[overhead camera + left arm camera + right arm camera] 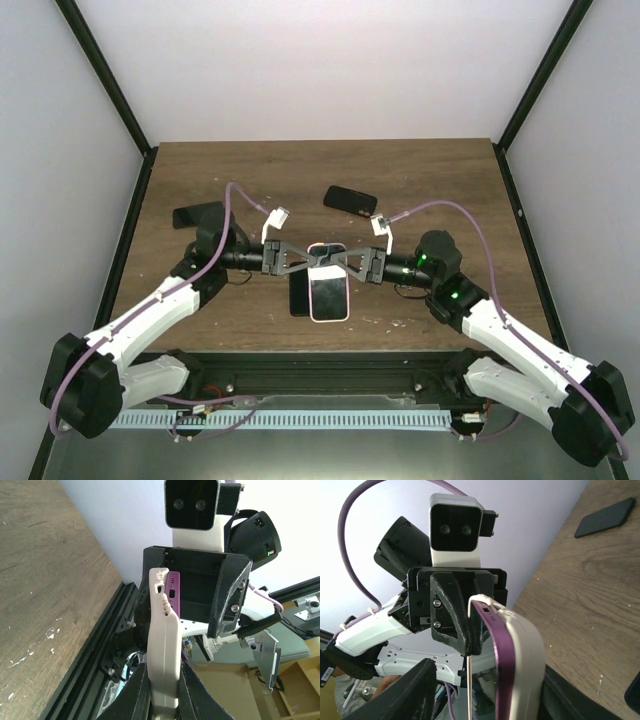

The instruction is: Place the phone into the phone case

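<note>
Seating step, I judge: from nine o'clock my left gripper (164,672) clamps the cream plastic phone case (161,625), the slim purple phone (173,587) partly inside; from three o'clock my right gripper (485,682) stands spread around them, not gripping. Next move needs pressing the raised purple edge in.

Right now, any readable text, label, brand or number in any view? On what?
No readable text in any view.
Phone case, held in the left gripper: no print.
Purple phone: none.
Dark slab rear right and dark slab rear left: plain.
</note>
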Tool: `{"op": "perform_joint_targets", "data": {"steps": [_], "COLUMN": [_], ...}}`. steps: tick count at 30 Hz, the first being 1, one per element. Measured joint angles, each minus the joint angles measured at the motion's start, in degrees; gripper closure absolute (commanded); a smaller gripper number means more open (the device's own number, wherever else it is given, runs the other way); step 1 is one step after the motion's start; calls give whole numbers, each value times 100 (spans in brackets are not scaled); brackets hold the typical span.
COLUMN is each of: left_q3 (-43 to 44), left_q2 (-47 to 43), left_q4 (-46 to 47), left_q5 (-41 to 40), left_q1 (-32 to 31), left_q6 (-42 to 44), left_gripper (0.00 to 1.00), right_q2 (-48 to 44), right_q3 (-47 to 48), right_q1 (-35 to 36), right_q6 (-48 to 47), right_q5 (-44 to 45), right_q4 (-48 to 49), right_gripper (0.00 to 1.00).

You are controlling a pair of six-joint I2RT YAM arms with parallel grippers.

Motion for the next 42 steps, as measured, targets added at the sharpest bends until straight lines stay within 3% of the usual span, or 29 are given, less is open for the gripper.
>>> {"op": "perform_joint_targets", "data": {"steps": [7, 9, 12, 15, 18, 20, 23, 28, 29, 32, 35, 37, 42], "left_q3": [247, 376, 595, 697, 704, 699, 699, 603, 581, 544, 514, 494, 476], "left_q2": [-2, 28, 66, 101, 111, 142, 149, 140, 142, 142, 146, 162, 155], "left_q4": [-640, -962, -1394, -1705, -1873, -2002, -2024, -1703, -1633, -1473, -1351, -1314, -988], "left_q5": [103, 111, 116, 111, 74, 35, 48, 227, 264, 328, 369, 382, 212], "left_q1": [0, 7, -13, -17, -26, -26, -26, 22, 28, 33, 31, 26, 13], "left_q6": [511, 741, 1078, 1320, 1432, 1464, 1453, 1241, 1198, 1106, 994, 909, 608], "left_gripper": [100, 100, 100, 100, 100, 100, 100, 100, 100, 100, 100, 100, 100], "right_q2": [-68, -151, -251, -256, -254, -262, -273, -295, -295, -295, -247, -170, -42], "right_q3": [-52, -57, -81, -85, -85, -83, -83, -79, -79, -79, -79, -90, -328], "right_q1": [-11, -4, -4, -4, -4, -4, -4, -17, -17, -26, -37, -37, -11], "right_q6": [83, 68, 9, -55, -136, -179, -214, -192, -197, -203, -247, -236, -81], "right_q5": [129, 127, 136, 133, 157, 186, 249, 181, 166, 114, -46, -267, -787], "right_q4": [-92, -57, -52, -101, -299, -374, -452, -378, -363, -317, -254, -85, 437], "right_gripper": [93, 99, 97, 73, 65, 72, 96, 99, 97, 73, 59, 54, 53]}}
